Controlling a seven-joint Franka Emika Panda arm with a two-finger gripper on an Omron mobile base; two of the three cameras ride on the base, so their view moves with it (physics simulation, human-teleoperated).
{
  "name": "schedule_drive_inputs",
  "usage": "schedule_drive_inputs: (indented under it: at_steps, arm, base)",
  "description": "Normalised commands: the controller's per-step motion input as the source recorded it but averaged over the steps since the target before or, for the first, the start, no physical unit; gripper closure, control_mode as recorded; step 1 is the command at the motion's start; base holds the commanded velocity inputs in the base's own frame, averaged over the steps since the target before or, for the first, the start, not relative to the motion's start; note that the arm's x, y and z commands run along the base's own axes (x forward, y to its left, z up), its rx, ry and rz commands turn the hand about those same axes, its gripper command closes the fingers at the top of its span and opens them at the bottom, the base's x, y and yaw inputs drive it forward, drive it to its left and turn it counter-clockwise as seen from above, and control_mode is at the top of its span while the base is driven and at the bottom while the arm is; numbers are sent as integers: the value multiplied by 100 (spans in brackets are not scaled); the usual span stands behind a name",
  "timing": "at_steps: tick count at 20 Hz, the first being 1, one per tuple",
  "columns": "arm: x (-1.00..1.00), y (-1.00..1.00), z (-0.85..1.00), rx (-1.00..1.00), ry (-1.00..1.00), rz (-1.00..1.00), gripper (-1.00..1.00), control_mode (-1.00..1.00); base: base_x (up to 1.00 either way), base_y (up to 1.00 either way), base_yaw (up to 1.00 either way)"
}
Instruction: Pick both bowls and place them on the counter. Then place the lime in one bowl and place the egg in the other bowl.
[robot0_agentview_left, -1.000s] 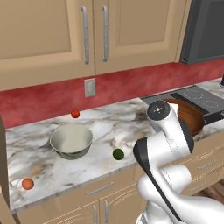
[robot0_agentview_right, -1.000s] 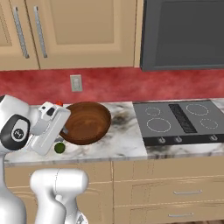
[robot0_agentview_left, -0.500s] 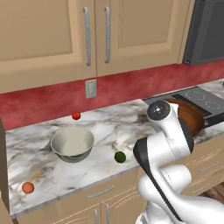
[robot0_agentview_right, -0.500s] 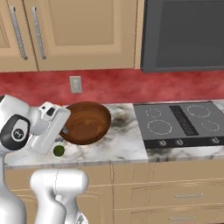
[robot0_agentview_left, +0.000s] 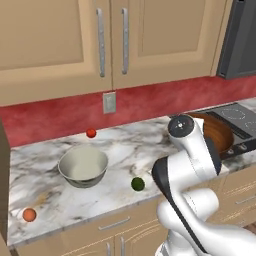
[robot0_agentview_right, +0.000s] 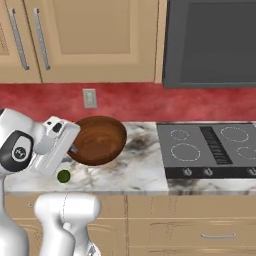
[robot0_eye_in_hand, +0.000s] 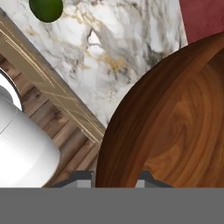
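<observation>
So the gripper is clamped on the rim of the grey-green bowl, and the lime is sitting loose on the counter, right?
Not quite. The gripper is clamped on the rim of the brown wooden bowl, as the hand view shows. The lime is loose on the counter.

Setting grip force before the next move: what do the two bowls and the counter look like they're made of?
Brown bowl: looks like wood, smooth satin finish; grain bands show in the hand view, where the claw pinches its rim.
Pale bowl: probably glazed ceramic, possibly metal; grey-green with soft sheen.
Counter: polished marble-like stone, white-grey with brown veins.
</observation>
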Motion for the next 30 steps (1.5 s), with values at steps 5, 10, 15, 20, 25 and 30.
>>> schedule_drive_inputs:
  at_steps: [5,10,15,20,25,30]
  arm:
    - [0,0,0,0,0,0,100,100]
    - [0,0,0,0,0,0,100,100]
    - [0,0,0,0,0,0,100,100]
    - [0,0,0,0,0,0,100,100]
    - [0,0,0,0,0,0,100,100]
    - [0,0,0,0,0,0,100,100]
  base:
    - [62,-49,10]
    - [27,-42,6]
    - [18,-1,10]
    - [34,-9,16]
    - [31,-7,19]
    - [23,2,13]
